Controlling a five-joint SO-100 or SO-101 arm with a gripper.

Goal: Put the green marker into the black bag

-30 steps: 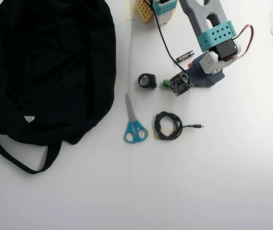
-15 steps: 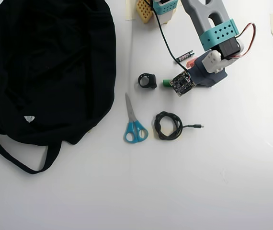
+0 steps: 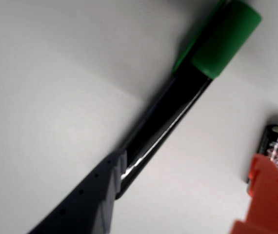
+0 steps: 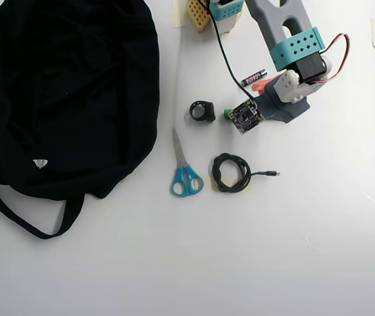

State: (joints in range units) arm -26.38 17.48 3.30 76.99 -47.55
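Note:
The green marker [image 3: 178,112] lies on the white table, its green cap [image 3: 227,36] toward the upper right of the wrist view and its black barrel running down-left. My gripper [image 3: 188,161] is open around it: the dark blue finger [image 3: 88,200] touches the barrel's left side and the orange finger [image 3: 263,200] stands well apart on the right. In the overhead view the gripper [image 4: 256,99] hovers low over the marker, of which only the green tip [image 4: 228,113] shows. The black bag [image 4: 62,92] lies far to the left.
A black AAA battery [image 4: 254,78] lies just beside the orange finger, also in the wrist view [image 3: 274,141]. A small black ring-shaped part [image 4: 202,110], blue-handled scissors [image 4: 184,168] and a coiled black cable [image 4: 230,172] lie between gripper and bag. The arm's base [image 4: 217,10] is at the top.
The wrist swung slightly right and then back. The orange finger now shows more beside the battery. The marker stays on the table.

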